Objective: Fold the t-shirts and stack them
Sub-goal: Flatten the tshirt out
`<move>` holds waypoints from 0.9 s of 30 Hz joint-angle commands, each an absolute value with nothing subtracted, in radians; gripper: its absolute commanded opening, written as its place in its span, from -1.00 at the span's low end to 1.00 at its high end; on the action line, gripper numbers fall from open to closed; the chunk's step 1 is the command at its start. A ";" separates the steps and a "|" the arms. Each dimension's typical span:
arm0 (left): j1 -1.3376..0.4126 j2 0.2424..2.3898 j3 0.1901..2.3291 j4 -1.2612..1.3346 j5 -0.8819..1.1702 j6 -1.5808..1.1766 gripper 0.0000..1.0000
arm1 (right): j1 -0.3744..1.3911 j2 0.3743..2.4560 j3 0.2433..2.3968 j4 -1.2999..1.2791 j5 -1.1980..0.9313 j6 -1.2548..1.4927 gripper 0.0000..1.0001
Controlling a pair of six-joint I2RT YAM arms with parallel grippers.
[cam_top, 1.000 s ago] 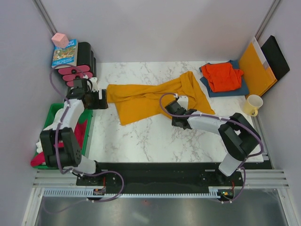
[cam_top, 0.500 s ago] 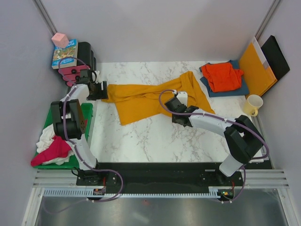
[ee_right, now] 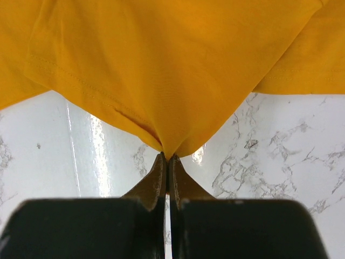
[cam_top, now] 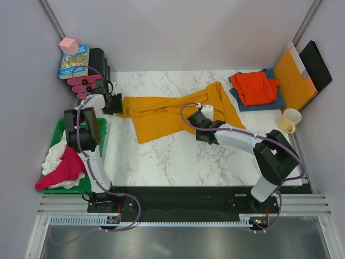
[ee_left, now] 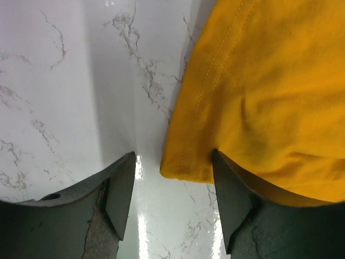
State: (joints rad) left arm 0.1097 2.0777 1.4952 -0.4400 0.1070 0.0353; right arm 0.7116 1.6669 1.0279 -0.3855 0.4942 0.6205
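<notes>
At the table's left edge, my left gripper stands wide, with the hem corner of the large mustard-yellow cloth t-shirt lying between its fingers. My right gripper is pinched on the near edge, mid-length. The shirt stretches left-to-right across the white marble table, so the left arm is nearer that end.

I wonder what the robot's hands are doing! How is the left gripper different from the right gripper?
The left gripper is open, with a corner of the yellow shirt loose between its fingers; the right gripper is shut, pinching a fold of that shirt. The left one is at the shirt's left end, the right one near its middle. Both have dark fingers.
</notes>
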 commanded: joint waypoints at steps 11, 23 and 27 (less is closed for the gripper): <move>0.107 2.122 1.499 -0.485 0.137 0.074 -0.96 | 0.716 1.686 1.085 -0.393 0.489 0.644 -1.00; 0.143 1.666 1.330 -0.488 0.265 0.074 -0.96 | 0.704 1.450 1.293 -0.546 0.751 0.472 -1.00; 0.187 1.450 1.423 -0.593 0.383 0.040 -0.96 | 0.675 1.375 1.518 -0.627 0.837 0.335 -1.00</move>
State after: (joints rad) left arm 0.1452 1.7100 1.3075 -0.5404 0.2401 0.0544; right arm 0.7002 1.5089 1.2945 -0.5644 0.6662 0.5049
